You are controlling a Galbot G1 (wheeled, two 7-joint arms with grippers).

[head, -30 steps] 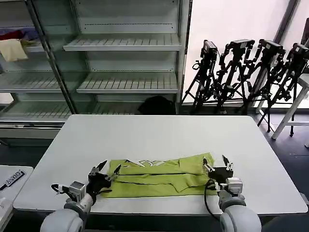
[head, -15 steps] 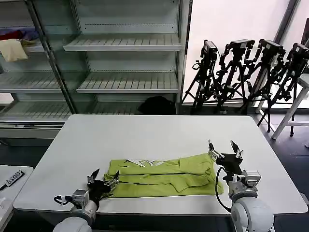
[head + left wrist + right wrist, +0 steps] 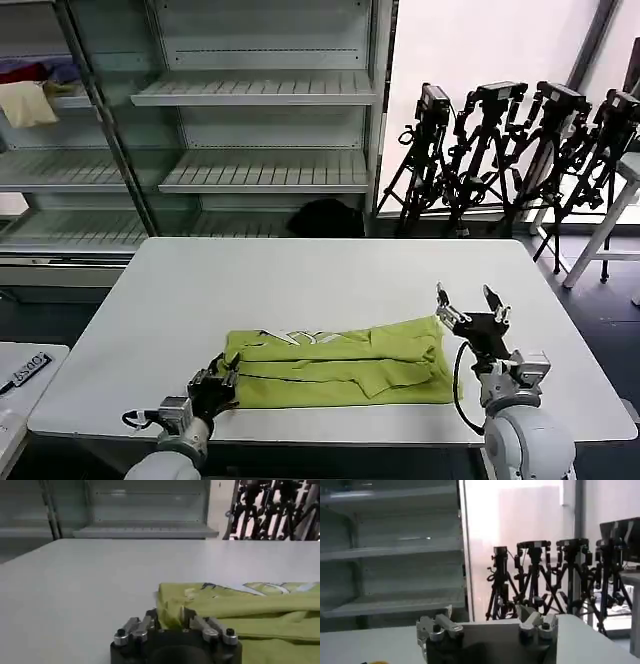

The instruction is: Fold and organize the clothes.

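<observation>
White tabletop (image 3: 300, 270) carries the lime T-shirt (image 3: 340, 365), folded into a long flat band along the near edge, a strip of its white and dark print showing on top. Behind the tabletop stand grey shelving (image 3: 260, 130) and a row of black tripods (image 3: 520, 150).

Left pincer (image 3: 215, 385) sits low at the shirt's left end; in the left wrist view its fingers (image 3: 187, 617) are drawn together on a raised fold of the green cloth. Right pincer (image 3: 470, 308) is raised just off the shirt's right end, its fingers spread apart and holding nothing.
</observation>
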